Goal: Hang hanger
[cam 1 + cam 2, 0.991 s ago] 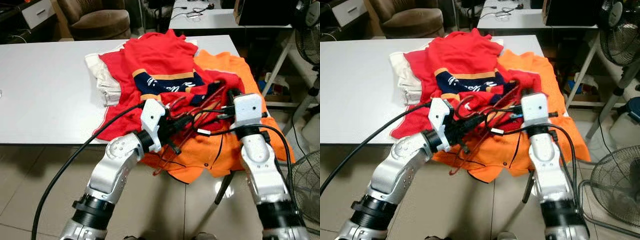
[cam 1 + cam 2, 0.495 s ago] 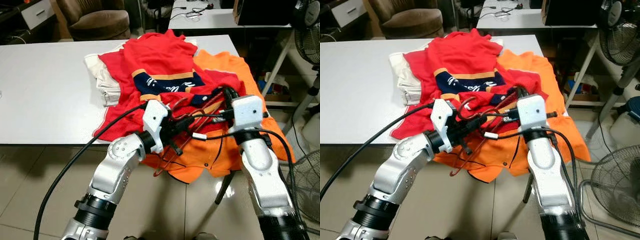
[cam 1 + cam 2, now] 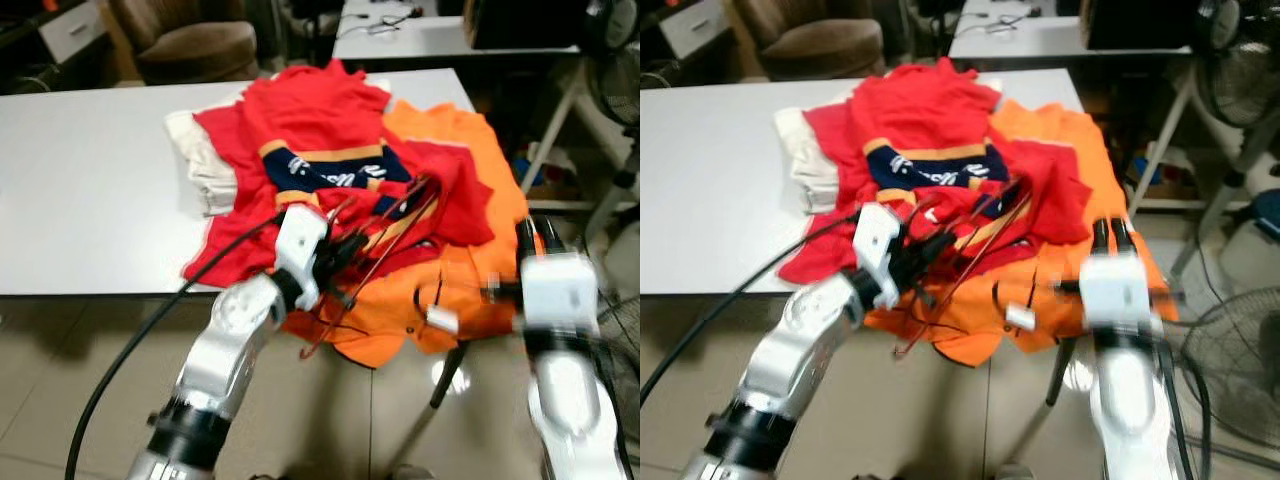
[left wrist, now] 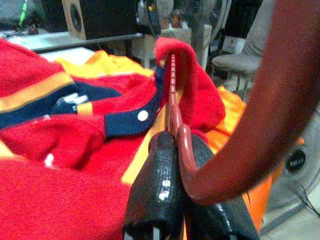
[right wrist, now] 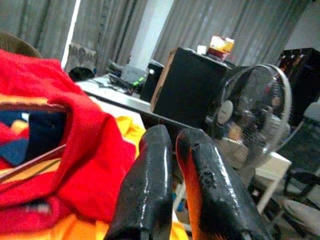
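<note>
We've got the left hand (image 3: 335,255) clamped on the red hanger (image 3: 385,228), right hand (image 3: 1111,234) slightly open and empty, so the red shirt (image 3: 320,120) may drag off the bench (image 3: 90,190).

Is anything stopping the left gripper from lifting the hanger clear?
Yes. The left gripper is shut on the hanger, but the hanger's far end is tucked inside the red shirt, which lies draped over it on the pile.

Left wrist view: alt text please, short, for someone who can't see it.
The left end effector has its two black fingers shut on a dark red hanger, whose far end is tucked inside a red shirt with navy and yellow trim, lying over orange fabric.
</note>
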Controlling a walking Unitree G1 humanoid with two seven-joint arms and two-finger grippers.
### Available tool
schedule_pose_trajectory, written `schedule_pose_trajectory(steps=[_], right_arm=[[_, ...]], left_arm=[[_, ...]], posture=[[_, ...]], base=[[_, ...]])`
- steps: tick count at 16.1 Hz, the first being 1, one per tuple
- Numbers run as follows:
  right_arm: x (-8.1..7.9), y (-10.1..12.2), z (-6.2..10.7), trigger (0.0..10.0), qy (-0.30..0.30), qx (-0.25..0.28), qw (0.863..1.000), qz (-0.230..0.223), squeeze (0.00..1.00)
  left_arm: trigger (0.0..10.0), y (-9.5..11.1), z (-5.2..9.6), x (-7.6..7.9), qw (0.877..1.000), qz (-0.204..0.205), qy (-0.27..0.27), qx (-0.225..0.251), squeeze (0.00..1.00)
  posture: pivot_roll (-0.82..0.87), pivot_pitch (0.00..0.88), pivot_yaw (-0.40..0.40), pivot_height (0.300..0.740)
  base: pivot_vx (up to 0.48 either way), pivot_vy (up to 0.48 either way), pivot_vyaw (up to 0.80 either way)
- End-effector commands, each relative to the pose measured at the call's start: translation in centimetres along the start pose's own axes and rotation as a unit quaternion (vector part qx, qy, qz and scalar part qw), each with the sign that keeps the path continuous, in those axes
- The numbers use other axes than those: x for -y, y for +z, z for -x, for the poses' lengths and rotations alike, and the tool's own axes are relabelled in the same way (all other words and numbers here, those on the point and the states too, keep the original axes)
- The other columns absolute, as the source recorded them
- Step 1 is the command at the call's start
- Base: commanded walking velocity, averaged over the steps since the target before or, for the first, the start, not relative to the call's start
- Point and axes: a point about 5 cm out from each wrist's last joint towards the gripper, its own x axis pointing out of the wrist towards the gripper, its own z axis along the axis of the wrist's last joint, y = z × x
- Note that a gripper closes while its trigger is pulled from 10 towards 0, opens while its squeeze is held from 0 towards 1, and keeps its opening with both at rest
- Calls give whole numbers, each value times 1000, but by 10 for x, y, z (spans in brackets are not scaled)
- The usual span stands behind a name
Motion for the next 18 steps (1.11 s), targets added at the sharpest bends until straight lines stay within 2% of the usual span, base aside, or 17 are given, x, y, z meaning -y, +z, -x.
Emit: schedule_pose_trajectory(steps=[1, 2, 4, 5, 6, 7, 8, 9, 10, 11, 12, 13, 14, 16, 17, 18], right_arm=[[1, 7, 1, 10000, -10, 14, 1000, -4, 1000], [2, -2, 10, 10000, -11, -14, 1000, -4, 1000], [2, -18, 16, 10000, -15, -64, 997, -28, 1000], [-3, -27, 16, 10000, -2, -96, 994, -47, 1000], [-6, -29, 17, 10000, 6, -104, 993, -49, 1000], [-8, -29, 17, 10000, 11, -108, 993, -51, 922], [-10, -28, 16, 10000, 10, -115, 990, -76, 0], [-11, -30, 15, 10000, 4, -124, 987, -103, 0], [-13, -30, 13, 10000, 0, -136, 980, -143, 0], [-13, -30, 13, 10000, 0, -138, 979, -149, 0], [-15, -29, 11, 10000, 6, -140, 975, -175, 0], [-15, -28, 10, 10000, 11, -139, 974, -177, 0], [-15, -27, 8, 10000, 17, -138, 975, -172, 0], [-13, -26, 6, 10000, 22, -135, 976, -167, 0], [-11, -26, 4, 10000, 22, -133, 977, -166, 0], [-12, -24, 4, 10000, 28, -131, 977, -164, 0]], left_arm=[[10000, 4, 1, -2, 1000, -23, 1, 5, 0], [10000, 10, -1, -5, 999, -50, 2, 20, 0], [10000, 22, -11, -4, 987, -152, -7, 41, 0], [10000, 25, -19, 2, 974, -224, -27, 37, 0], [10000, 26, -22, 6, 965, -256, -40, 36, 0], [10000, 26, -25, 9, 959, -276, -52, 34, 0], [10000, 27, -31, 15, 946, -314, -78, 30, 0], [10000, 27, -36, 22, 926, -363, -99, 31, 0], [10000, 24, -40, 25, 897, -427, -112, 30, 0], [10000, 24, -40, 25, 893, -436, -112, 30, 0], [10000, 23, -39, 21, 857, -504, -102, 30, 0], [10000, 25, -38, 18, 838, -537, -93, 33, 0], [10000, 29, -36, 11, 799, -596, -69, 39, 0], [10000, 31, -34, 3, 788, -612, -46, 45, 0], [10000, 34, -32, -1, 772, -633, -30, 55, 0], [10000, 46, -28, -2, 736, -670, 2, 96, 0]], posture=[[-311, 44, 126, 740], [-320, 45, 128, 740], [-330, 43, 135, 740], [-333, 42, 137, 740], [-336, 41, 140, 740], [-338, 41, 141, 740], [-340, 45, 145, 740], [-343, 47, 146, 740], [-349, 49, 149, 740], [-349, 49, 149, 740], [-352, 52, 153, 740], [-351, 55, 153, 740], [-349, 58, 154, 740], [-345, 63, 155, 740], [-341, 64, 153, 740], [-337, 67, 151, 740]], base=[[0, 0, 0], [0, 0, 0], [0, 0, 0], [0, 0, 0], [0, 0, 0], [0, 0, 0], [0, 0, 0], [0, 0, 0], [0, 0, 0], [0, 0, 0], [0, 0, 0], [0, 0, 0], [0, 0, 0], [0, 0, 0], [0, 0, 0], [0, 0, 0]])
